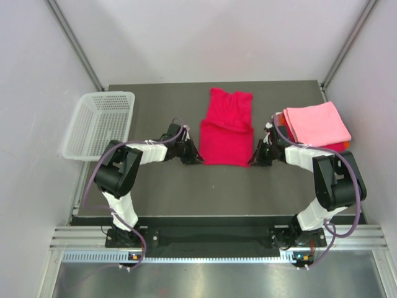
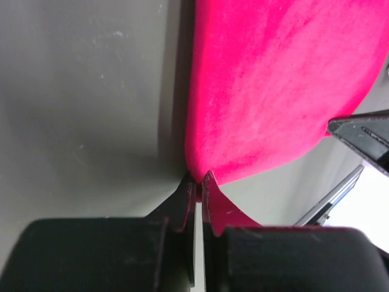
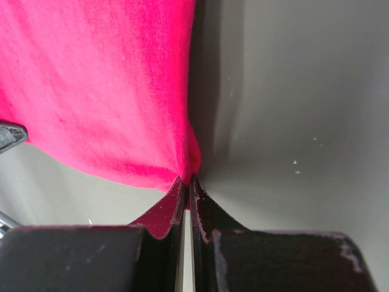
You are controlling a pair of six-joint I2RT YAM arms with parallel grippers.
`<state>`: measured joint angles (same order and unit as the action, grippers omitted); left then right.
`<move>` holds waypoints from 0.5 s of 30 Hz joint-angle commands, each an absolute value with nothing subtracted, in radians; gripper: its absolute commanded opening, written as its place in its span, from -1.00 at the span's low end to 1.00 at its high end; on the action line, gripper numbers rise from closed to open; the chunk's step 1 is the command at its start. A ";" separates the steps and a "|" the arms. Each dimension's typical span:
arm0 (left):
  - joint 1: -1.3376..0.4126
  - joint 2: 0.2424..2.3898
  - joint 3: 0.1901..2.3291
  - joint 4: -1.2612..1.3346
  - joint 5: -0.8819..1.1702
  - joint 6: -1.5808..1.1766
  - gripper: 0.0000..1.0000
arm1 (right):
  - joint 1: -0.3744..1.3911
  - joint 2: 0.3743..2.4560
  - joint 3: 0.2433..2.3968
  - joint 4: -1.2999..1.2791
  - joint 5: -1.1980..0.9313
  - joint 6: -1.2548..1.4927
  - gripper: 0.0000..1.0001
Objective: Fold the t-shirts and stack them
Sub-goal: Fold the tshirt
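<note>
Top view: we find the shirt [image 1: 227,127] half folded at the middle of the surface [image 1: 161,186]. Left wrist view: the left pincer [image 2: 197,182] is closed on a thin nip of its edge. Right wrist view: the right pincer [image 3: 185,185] grips likewise, so unequal pulling could slip either hold and skew the fold.

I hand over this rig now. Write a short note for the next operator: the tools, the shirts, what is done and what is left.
The left tool is shut on the near left corner of the crimson shirt.
The right tool is shut on its near right corner.
The crimson shirt lies mid-table and looks folded over once.
Done: the pink shirt lies folded on top of the stack at the far right, with red cloth showing beneath it.
Left: finish folding the crimson shirt and put it on that stack.
</note>
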<state>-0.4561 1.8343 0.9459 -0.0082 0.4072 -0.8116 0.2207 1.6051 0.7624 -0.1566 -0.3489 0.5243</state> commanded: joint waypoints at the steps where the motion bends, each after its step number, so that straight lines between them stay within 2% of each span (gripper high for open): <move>1: -0.462 1.871 0.914 0.035 0.374 -0.813 -1.00 | 0.236 1.566 0.779 -0.164 -0.337 0.509 -1.00; 9: -0.479 1.689 0.894 -0.078 0.379 -0.785 -1.00 | 0.239 1.413 0.784 -0.290 -0.365 0.480 -1.00; 15: -0.474 1.582 1.084 -0.296 0.380 -0.736 -1.00 | 0.236 1.322 0.981 -0.503 -0.351 0.451 -1.00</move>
<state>-0.4778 1.6749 0.9798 -0.1867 0.3870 -0.7799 0.2291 1.3918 0.8631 -0.3927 -0.3603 0.4835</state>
